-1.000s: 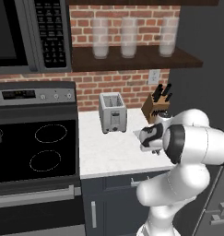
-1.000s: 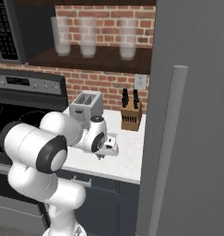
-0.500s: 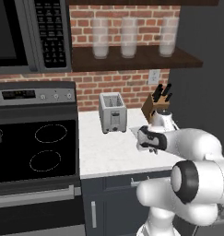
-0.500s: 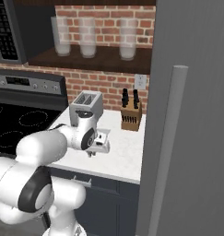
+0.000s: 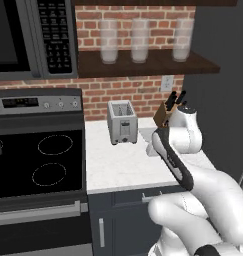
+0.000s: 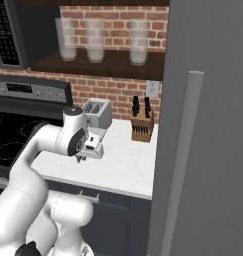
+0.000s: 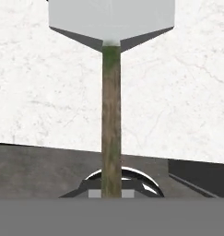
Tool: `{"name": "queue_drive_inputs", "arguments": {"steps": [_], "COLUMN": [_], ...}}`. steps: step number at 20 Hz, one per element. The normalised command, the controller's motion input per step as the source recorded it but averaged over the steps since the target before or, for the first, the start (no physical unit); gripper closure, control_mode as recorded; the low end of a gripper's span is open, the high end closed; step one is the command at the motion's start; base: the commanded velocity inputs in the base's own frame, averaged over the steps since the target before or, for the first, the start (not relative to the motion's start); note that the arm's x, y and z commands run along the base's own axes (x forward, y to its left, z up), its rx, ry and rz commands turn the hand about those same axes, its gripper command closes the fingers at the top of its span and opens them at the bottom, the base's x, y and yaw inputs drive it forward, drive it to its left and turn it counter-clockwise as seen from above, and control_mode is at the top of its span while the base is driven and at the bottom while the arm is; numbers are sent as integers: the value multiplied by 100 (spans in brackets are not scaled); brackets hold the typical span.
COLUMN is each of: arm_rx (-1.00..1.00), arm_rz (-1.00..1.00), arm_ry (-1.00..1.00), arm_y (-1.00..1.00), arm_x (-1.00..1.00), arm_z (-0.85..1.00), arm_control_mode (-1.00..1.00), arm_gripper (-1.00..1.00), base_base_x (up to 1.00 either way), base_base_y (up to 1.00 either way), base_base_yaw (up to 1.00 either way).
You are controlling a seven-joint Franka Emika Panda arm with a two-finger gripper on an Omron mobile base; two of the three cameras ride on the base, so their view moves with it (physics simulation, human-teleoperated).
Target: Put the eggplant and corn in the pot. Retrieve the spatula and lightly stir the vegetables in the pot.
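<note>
We see the spatula (image 7: 111,99) in the hand view, its grey blade far from the fingers and its brownish-green handle running down into the gripper (image 6: 82,159), which is clamped shut on it. The gripper hangs above the white marble counter (image 6: 125,167), right of the black stove (image 5: 40,162). A toaster (image 5: 122,122) and knife block (image 6: 142,125) stand at the brick wall, with a microwave (image 5: 30,37) above the stove.
</note>
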Motion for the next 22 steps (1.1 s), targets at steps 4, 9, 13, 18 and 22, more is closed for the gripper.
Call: {"name": "queue_drive_inputs", "arguments": {"steps": [4, 9, 13, 18, 22], "arm_rx": [10, 2, 0, 0, 0], "arm_rz": [-1, -1, -2, -2, 0], "arm_ry": [0, 0, 0, 0, 0], "arm_y": [10, 1, 0, 10, 0], "arm_x": [-59, -46, -50, -53, 0], "arm_z": [93, 52, 5, 0, 0], "arm_control_mode": [-100, -100, -100, 100, 100], "arm_gripper": [100, 100, 100, 100, 100], "base_base_x": [0, 0, 0, -15, -54], "base_base_y": [0, 0, 0, 20, 100], "base_base_yaw": [0, 0, 0, 0, 0]}}
